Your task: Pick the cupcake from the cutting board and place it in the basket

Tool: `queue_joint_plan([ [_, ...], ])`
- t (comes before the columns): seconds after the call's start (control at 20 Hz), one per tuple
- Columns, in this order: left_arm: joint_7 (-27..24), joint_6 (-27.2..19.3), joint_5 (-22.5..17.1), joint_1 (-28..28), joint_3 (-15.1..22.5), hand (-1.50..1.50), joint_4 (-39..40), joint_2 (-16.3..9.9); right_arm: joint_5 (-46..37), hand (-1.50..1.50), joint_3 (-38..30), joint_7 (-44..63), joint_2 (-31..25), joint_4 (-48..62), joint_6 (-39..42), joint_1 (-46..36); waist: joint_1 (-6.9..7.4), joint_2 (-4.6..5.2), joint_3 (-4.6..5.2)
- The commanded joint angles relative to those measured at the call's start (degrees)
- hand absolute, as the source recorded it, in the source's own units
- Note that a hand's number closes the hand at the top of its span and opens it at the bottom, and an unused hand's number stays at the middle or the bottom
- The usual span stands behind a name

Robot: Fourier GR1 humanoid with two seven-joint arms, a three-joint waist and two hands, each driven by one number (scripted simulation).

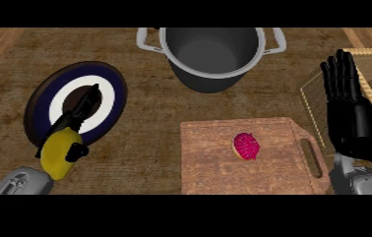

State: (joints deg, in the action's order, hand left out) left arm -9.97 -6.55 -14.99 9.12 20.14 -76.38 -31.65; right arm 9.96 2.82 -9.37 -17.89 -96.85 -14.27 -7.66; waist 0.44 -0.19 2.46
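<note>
A cupcake with pink frosting lies on the wooden cutting board at the lower middle. A wire basket shows at the right edge, mostly behind my right hand. That hand stands open with fingers straight up, to the right of the board and apart from the cupcake. At the lower left my left hand reaches over a round plate, its fingers curled round a yellow fruit.
A large grey pot with two handles stands at the back middle. A plate with dark blue and white rings lies at the left. Brown counter runs between plate and board.
</note>
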Motion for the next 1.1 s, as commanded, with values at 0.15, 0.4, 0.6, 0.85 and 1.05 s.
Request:
queue_joint_plan([
  [0.15, 5.16, -4.46, -0.57, 2.54, -2.69, 0.00, 1.48, 1.67, 15.11, 1.50, 2.70, -4.62, 2.52, 7.00, 19.40, -4.01, 2.43, 1.27, -3.00],
  [0.4, 10.54, -5.67, -1.92, 3.72, -3.21, 0.00, 3.81, 2.76, 21.70, 1.50, 10.14, -19.90, 9.92, -0.01, 34.92, -4.39, 1.31, 0.85, -3.23],
  [0.6, 15.84, -8.05, 0.08, 7.31, -4.69, 0.00, 4.90, 3.87, 7.09, -1.50, 12.38, -29.80, 10.38, -1.77, 29.07, 6.49, -1.03, 0.13, -2.50],
  [0.85, 16.86, -8.42, 0.06, 4.59, -3.87, 0.00, 3.03, 3.24, -5.31, -1.50, 5.51, -16.70, -2.74, -6.22, 19.77, 5.16, -1.82, -0.31, -2.32],
  [1.05, 16.81, -9.30, 0.12, 4.28, -4.31, 0.00, 2.10, 3.61, -11.30, -1.50, -0.53, -11.53, -16.86, -7.33, 23.68, 4.79, -2.05, -0.39, -2.27],
])
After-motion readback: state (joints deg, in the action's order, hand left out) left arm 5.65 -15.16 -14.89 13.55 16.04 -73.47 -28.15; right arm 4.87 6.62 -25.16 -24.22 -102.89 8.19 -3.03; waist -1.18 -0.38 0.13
